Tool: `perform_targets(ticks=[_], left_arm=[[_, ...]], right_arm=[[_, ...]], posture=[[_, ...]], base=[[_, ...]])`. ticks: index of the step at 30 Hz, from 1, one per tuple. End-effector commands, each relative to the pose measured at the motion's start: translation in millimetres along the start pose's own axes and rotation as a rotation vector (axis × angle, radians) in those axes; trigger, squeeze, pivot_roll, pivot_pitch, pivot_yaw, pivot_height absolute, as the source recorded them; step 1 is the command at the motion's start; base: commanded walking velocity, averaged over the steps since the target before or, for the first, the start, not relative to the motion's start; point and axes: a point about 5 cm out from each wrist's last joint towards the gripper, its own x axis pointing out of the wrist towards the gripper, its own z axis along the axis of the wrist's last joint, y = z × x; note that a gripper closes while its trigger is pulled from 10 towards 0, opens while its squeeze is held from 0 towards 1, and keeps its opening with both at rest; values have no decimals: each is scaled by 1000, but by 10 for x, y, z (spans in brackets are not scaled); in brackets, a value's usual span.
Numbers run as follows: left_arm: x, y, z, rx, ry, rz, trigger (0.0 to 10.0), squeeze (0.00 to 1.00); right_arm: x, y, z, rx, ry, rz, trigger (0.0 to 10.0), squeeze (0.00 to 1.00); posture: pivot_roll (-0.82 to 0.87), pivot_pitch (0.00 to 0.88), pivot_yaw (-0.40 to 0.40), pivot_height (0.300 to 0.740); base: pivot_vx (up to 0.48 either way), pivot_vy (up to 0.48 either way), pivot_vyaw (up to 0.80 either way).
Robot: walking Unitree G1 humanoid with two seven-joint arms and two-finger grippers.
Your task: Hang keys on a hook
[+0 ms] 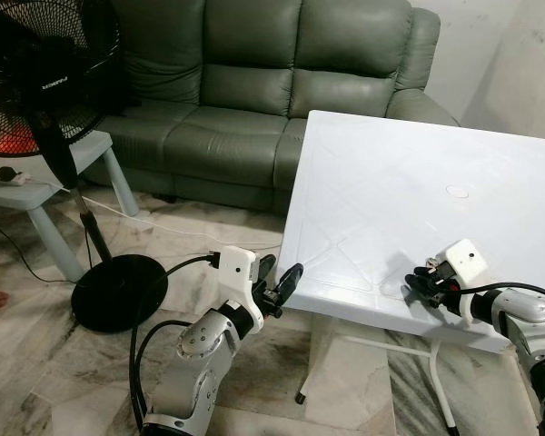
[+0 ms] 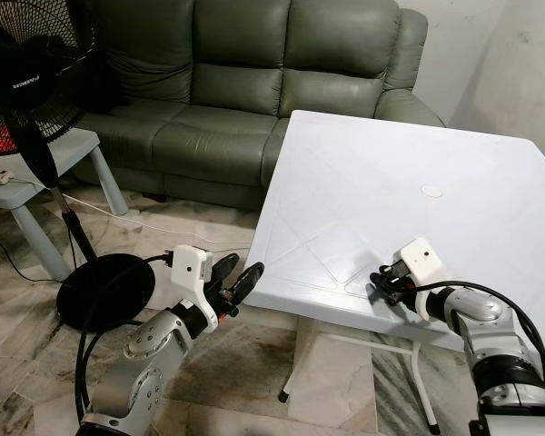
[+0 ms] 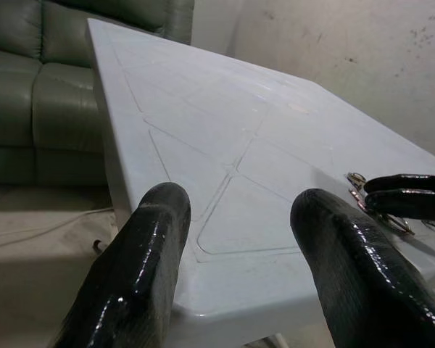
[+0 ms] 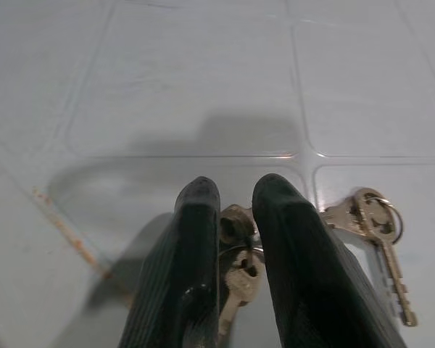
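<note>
Clearly the keys (image 4: 362, 217) are a small, light bunch that should weigh next to nothing for the arm, but they are hard, thin metal lying flat on a smooth top, so I judge them slippery and apt to skate or swing loose on their ring; the surest hold is probably across the broad heads near the ring, not on the narrow blades. They look brass or dull gold in colour, with at least one key splayed out to one side on a thin wire ring and another head or two visible between the black fingers. They lie on the white table (image 1: 391, 191), near its front edge on the robot's right side. The right gripper (image 4: 235, 225) is down on the tabletop with its fingers nearly together, one to each side of a key head, though I cannot tell whether they are pinching any part of the bunch, or how firm any clamp is. The left gripper (image 3: 235, 239) hovers just off the table's near corner with its fingers well apart, holding nothing. No hook can be made out from here.
</note>
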Motion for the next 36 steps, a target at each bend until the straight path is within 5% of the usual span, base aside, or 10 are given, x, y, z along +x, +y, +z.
perform_targets(ticks=[1, 15, 16, 17, 18, 19, 31, 36], left_arm=[[15, -78, 6, -19, -11, -7, 10000, 0], [15, -79, 17, -24, -15, -4, 10000, 0], [16, -80, 18, -27, -16, -4, 10000, 0], [16, -80, 18, -27, -16, -3, 10000, 0], [16, -80, 18, -27, -16, -3, 10000, 0], [19, -82, 19, -28, -17, -3, 10000, 0], [31, -79, 22, -30, -17, 3, 10000, 0], [30, -47, 34, -40, -26, 24, 10000, 0]], right_arm=[[-16, -46, 7, -1, 13, -24, 10000, 0], [-38, -76, -40, -15, 71, -35, 10000, 0], [-44, -76, -49, -3, 69, -32, 7020, 0], [-45, -76, -51, 0, 68, -32, 2510, 0], [-45, -76, -51, 0, 68, -32, 2510, 0], [-50, -80, -51, -8, 67, -33, 78, 0], [-60, -96, -48, 0, 53, -50, 0, 0], [-20, -77, 41, 57, -59, -81, 0, 0]], posture=[[24, 59, -58, 740], [26, 62, -59, 740], [24, 63, -61, 740], [24, 63, -61, 740], [24, 63, -61, 740], [25, 62, -61, 740], [24, 60, -61, 740], [26, 56, -60, 740]], base=[[0, 0, 0], [0, 0, 0], [0, 0, 0], [0, 0, 0], [0, 0, 0], [0, 0, 0], [0, 0, 0], [0, 0, 0]])
